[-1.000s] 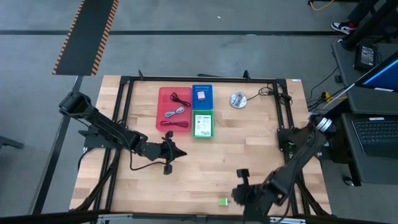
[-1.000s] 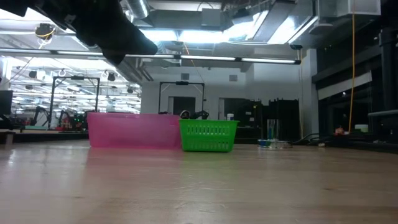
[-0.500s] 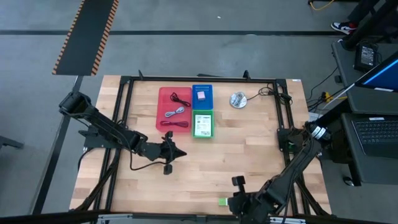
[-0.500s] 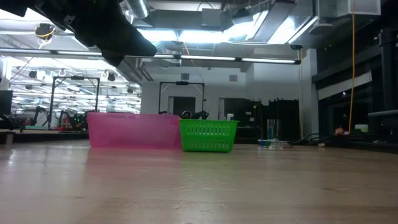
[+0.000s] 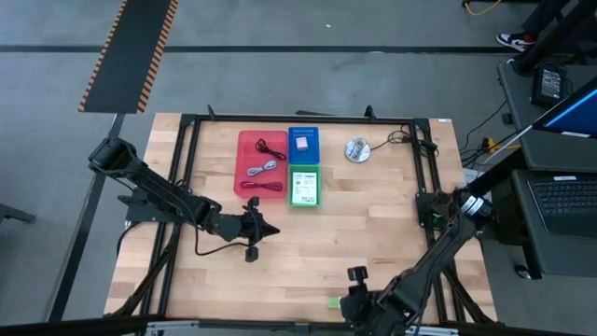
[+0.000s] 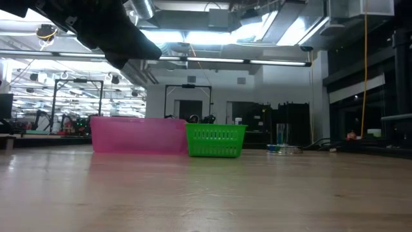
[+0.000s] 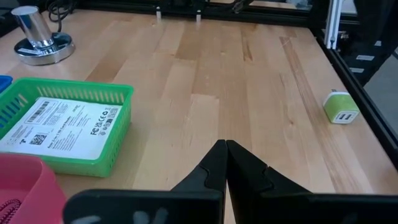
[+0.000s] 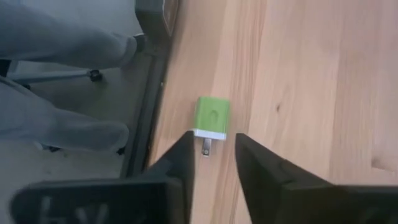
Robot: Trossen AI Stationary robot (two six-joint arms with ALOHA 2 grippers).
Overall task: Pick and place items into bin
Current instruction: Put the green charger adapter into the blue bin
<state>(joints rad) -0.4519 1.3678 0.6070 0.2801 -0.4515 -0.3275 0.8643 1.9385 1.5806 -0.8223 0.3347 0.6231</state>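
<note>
my right tool [image 8: 211, 163] released, fingers apart just before the green block [image 8: 211, 118] at the near tabletop [image 5: 373, 233] edge, my left tool [image 7: 225, 152] clenched and empty mid-tabletop, beside the green bin [image 7: 93, 146]

Two matte-black jointed arms flank the wooden table [image 5: 373, 233]; each ends in a gripper, the left gripper [image 7: 225, 149] and right gripper [image 8: 211, 149], with flat, wedge-shaped black fingers.
</note>
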